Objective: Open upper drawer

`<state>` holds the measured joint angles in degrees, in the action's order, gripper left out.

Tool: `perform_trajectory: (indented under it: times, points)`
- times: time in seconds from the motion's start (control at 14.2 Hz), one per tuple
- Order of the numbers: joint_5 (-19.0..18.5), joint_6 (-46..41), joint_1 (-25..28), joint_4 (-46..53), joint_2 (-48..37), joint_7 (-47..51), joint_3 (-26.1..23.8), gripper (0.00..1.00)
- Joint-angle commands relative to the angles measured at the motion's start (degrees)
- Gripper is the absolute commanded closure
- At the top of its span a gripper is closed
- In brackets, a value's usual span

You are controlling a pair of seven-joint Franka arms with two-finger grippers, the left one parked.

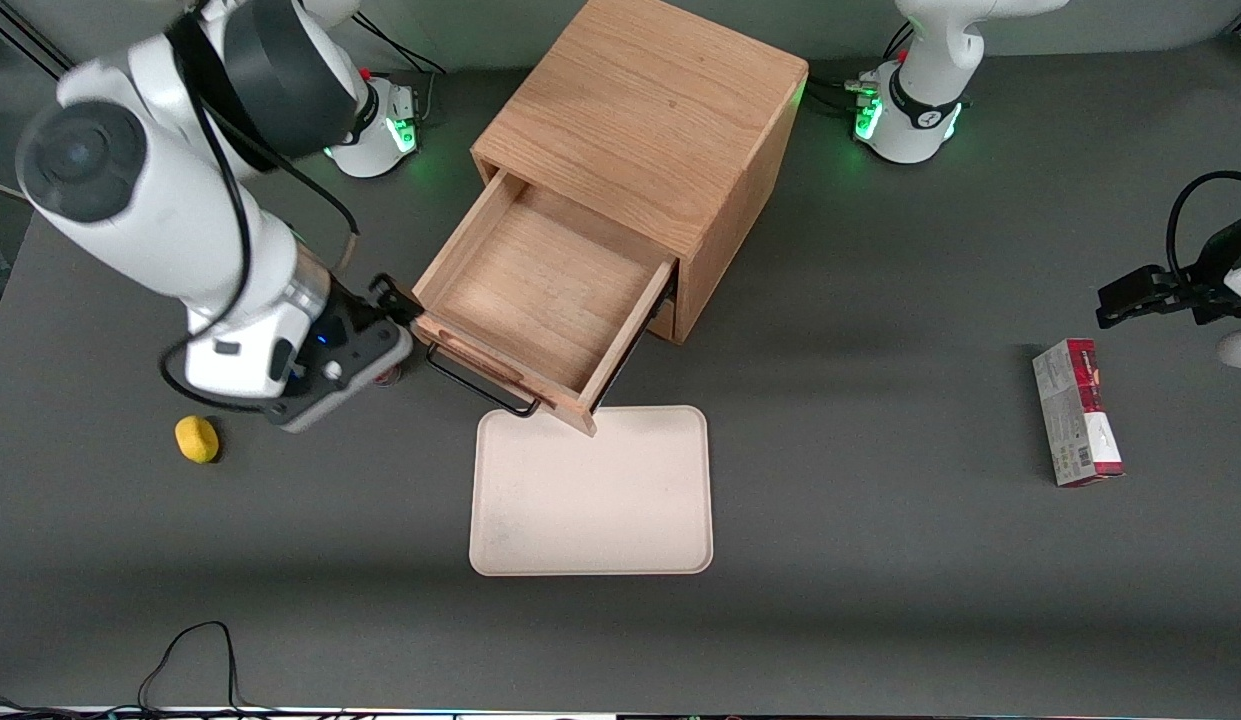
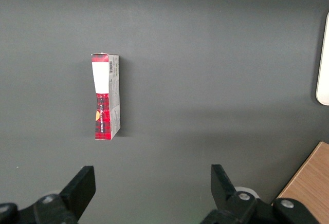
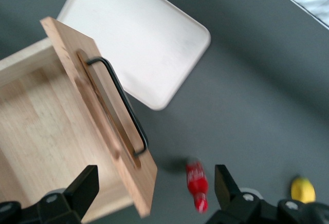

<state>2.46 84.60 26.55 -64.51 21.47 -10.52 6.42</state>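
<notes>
Between the spread jaws of the gripper (image 3: 154, 178), seen from the right wrist, lies the near corner of the drawer front, but nothing is grasped. The two fingers (image 3: 85, 188) stand wide apart and released, clear of the black wire handle (image 3: 121, 106). In the front view the gripper (image 1: 395, 320) sits at mid-height of the frame, just beside the handle end of the upper drawer (image 1: 540, 290) and toward the working arm's end of the table.

The upper drawer occupies the frame centre. It projects well out of the wooden cabinet (image 1: 640, 110), with its bare oak floor exposed and nothing in it. Its handle (image 1: 480, 385) overhangs the upper rim of the cream tray (image 1: 590, 490), which lies nearer the front camera.

A small red object (image 3: 197, 187), possibly a bottle though motion blur leaves this uncertain, lies on the table close under the gripper. A yellow lump (image 1: 197, 438) sits a little farther out. A red and grey carton (image 1: 1077, 412) lies toward the parked arm's end.

Task status, as a judgement: the opening appears essentially complete, since the drawer shows most of its depth. What remains is at most a clean withdrawal of the arm without nudging the front panel.
</notes>
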Motion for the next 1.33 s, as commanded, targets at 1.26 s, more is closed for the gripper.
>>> perform_trajectory:
  times: [1.26]
  points:
    - [-1.23,6.63,-23.21,-22.23,-18.22,8.85,-2.37,0.0]
